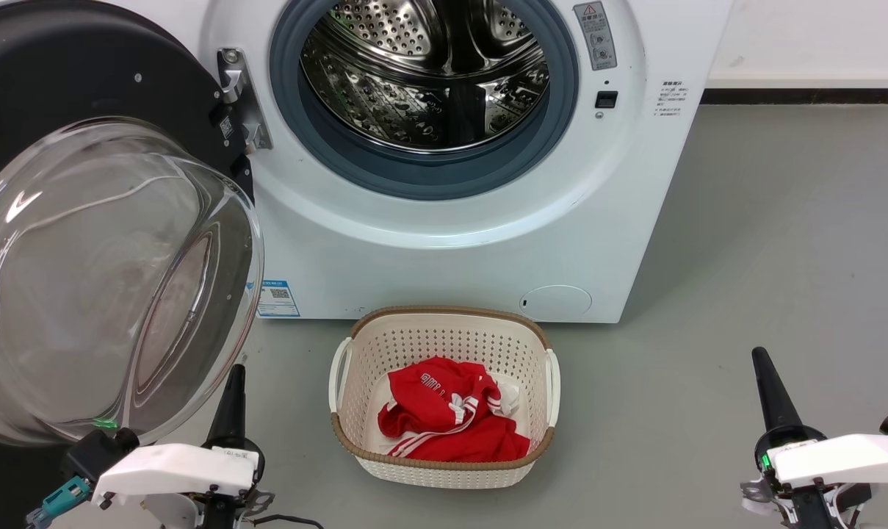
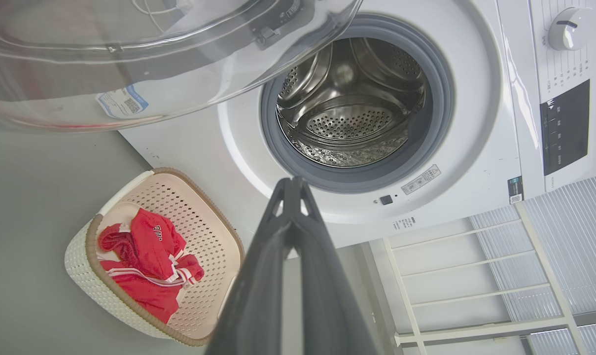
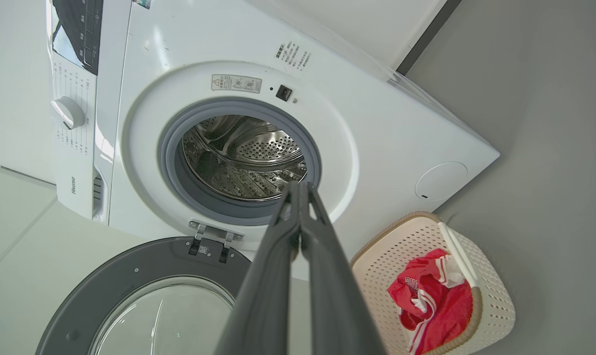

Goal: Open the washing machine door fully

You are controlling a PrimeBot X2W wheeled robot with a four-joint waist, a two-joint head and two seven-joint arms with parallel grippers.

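Door [image 1: 106,279] swung wide, left of the washing machine [image 1: 451,250]; your left claw [image 2: 292,187] and right claw [image 3: 300,190] pressed together, empty.

Head looks down; both wrists (tilted) face the same washing machine [image 1: 451,264].

Laundry basket [image 1: 444,314]: cream perforated plastic with a brown rim and white side handles, upright.
Red garment [image 1: 447,422]: crumpled inside the basket, with white stripes and lettering.
Floor [image 1: 767,242]: smooth grey, under and around the basket.
Wall [image 1: 811,37]: white, well behind the basket, with a dark skirting strip [image 1: 803,95] at its foot.
White rack [image 2: 475,276]: barred, apart from the basket.
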